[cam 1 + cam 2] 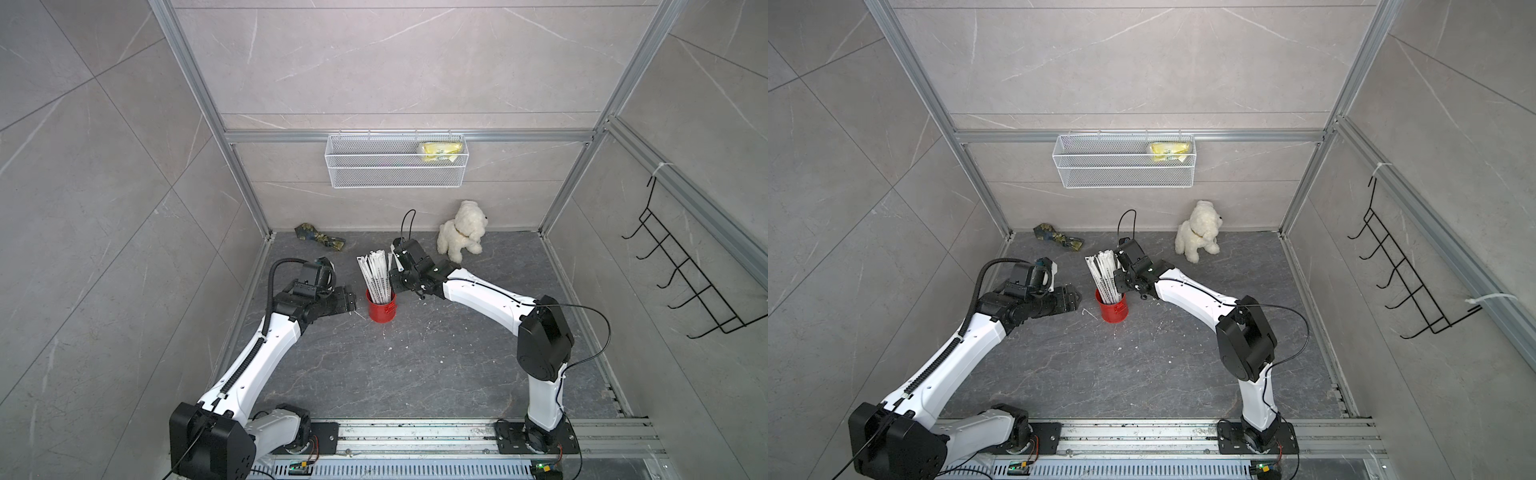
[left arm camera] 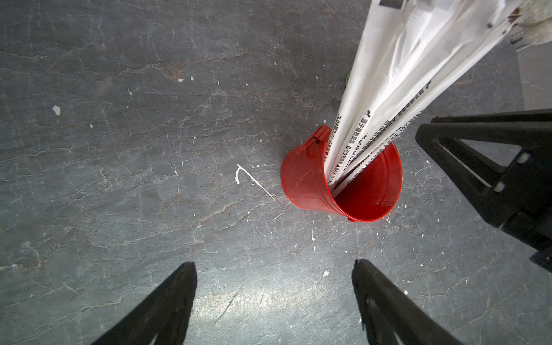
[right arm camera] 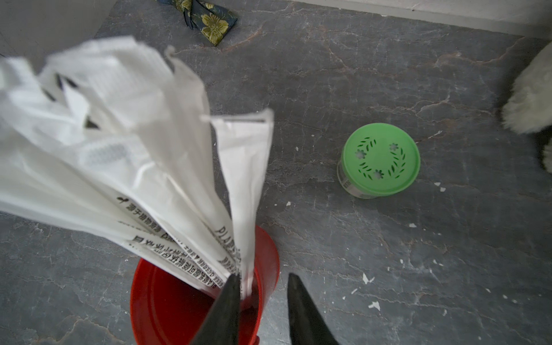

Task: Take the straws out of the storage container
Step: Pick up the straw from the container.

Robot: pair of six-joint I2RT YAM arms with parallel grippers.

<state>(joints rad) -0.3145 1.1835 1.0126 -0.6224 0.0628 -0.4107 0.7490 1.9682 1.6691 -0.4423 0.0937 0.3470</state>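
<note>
Standing in small red cylindrical metal can (image 2: 301, 179): long white paper-wrapped straws (image 3: 149, 179) | left gripper (image 2: 274, 263): spread wide, empty, beside can | right gripper (image 3: 263, 276): jaws part open beside straws, grip unclear

red can (image 1: 381, 309), white black-printed straws (image 1: 376, 274), green lid (image 3: 380, 158)

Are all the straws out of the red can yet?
Not yet. Done: nothing; the straws all stand in the can. In hand: the right pincer is part open outside the can, close beside the straws. The left pincer hangs open nearby. Left: pulling every straw out.
</note>
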